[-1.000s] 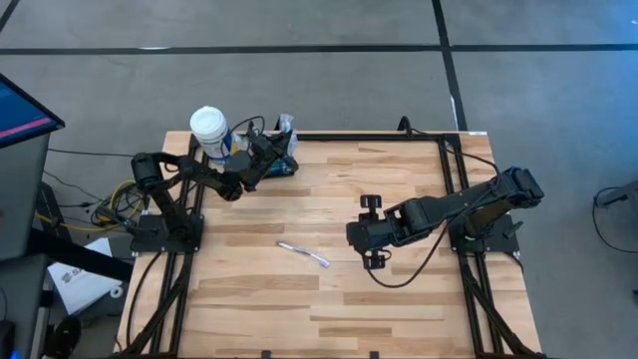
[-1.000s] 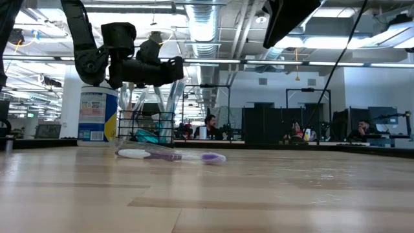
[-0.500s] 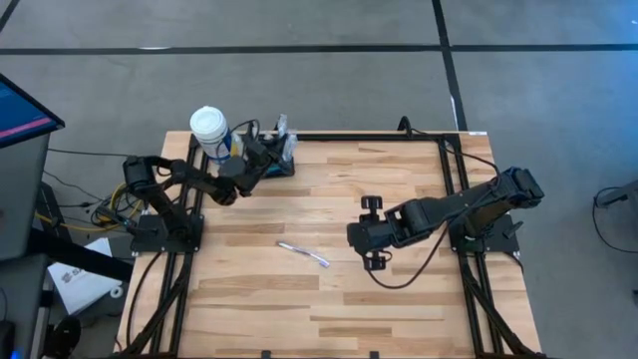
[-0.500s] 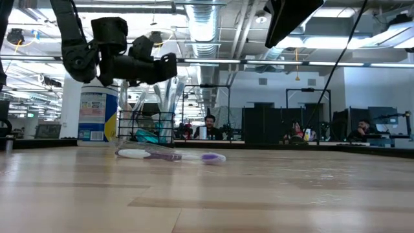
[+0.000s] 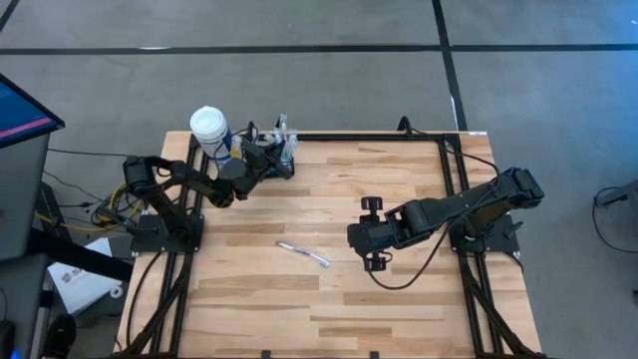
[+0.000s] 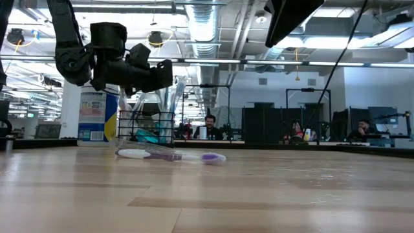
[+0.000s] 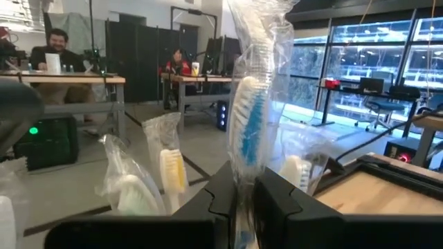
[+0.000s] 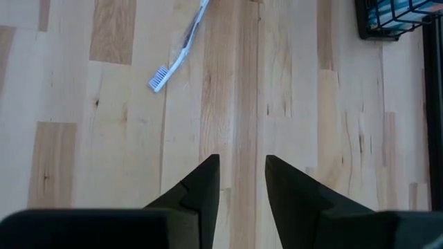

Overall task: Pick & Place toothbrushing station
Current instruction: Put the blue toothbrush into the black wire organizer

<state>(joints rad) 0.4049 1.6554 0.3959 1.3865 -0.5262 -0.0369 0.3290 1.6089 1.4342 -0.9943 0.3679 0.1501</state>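
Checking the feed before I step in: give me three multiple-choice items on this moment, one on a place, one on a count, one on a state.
1. Where does the caddy stand?
A. table's back-left corner
B. table centre
C. front-right edge

2. How many toothbrushes lie loose on the table?
A. one
B. three
C. none

3. The left gripper is:
A. open over bare wood
B. shut on a wrapped toothbrush
C. out of view

Key: 1 A, the caddy sits beside the bottle. 2 A, one loose toothbrush. 3 B, the left gripper pinches the wrapped toothbrush.
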